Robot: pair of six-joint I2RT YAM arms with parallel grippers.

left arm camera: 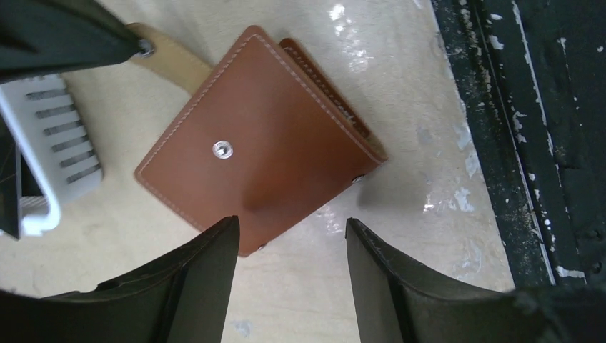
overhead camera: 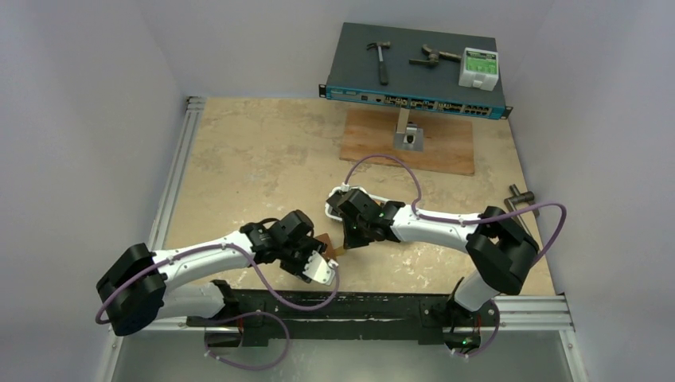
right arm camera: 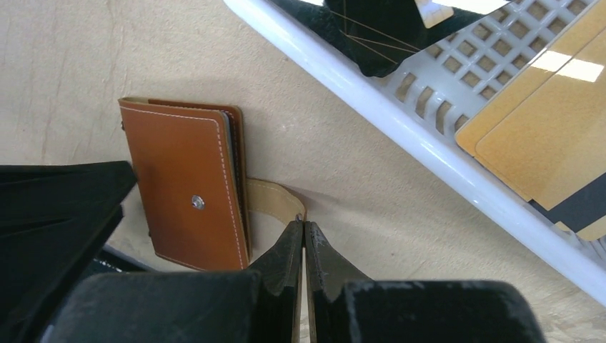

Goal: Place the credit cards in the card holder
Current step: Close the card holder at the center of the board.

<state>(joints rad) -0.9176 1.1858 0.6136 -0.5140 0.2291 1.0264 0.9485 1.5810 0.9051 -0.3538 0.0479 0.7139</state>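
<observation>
Between your two grippers, the card holder (left arm camera: 264, 143) is lying closed on the table (left arm camera: 400, 64) — brown leather, pale stitching, snap stud facing up. Your left gripper (left arm camera: 291, 223) is hanging over one corner of the card holder with its fingers spread apart, one on each side of that corner, clasping nothing. Your right gripper (right arm camera: 304, 225) is standing at the opposite side of the card holder. Its fingers are pressing tightly together, and their tips are meeting the free end of the tan snap tab (right arm camera: 271, 199) that is sticking out from the holder's edge. Whether the tab is being caught between the tips or only pressed under them cannot be told.

The credit cards are sitting outside the card holder, in the white slotted tray (right arm camera: 400, 128) just beside it on the tab's side, with a strip of bare table lying between tray and holder. Two orange-yellow cards (right arm camera: 543, 136) are lying overlapped on the tray's grid, and a black card (right arm camera: 379, 43) is resting further along it. A thin dark edge is showing between the holder's covers, too narrow to identify.

On the side of the card holder away from the tray, the black rail (left arm camera: 543, 143) is running along the table's edge. Well beyond the card holder, past a wooden board (overhead camera: 410, 143), a network switch (overhead camera: 414, 76) is carrying a hammer (overhead camera: 380, 60) on its lid.
</observation>
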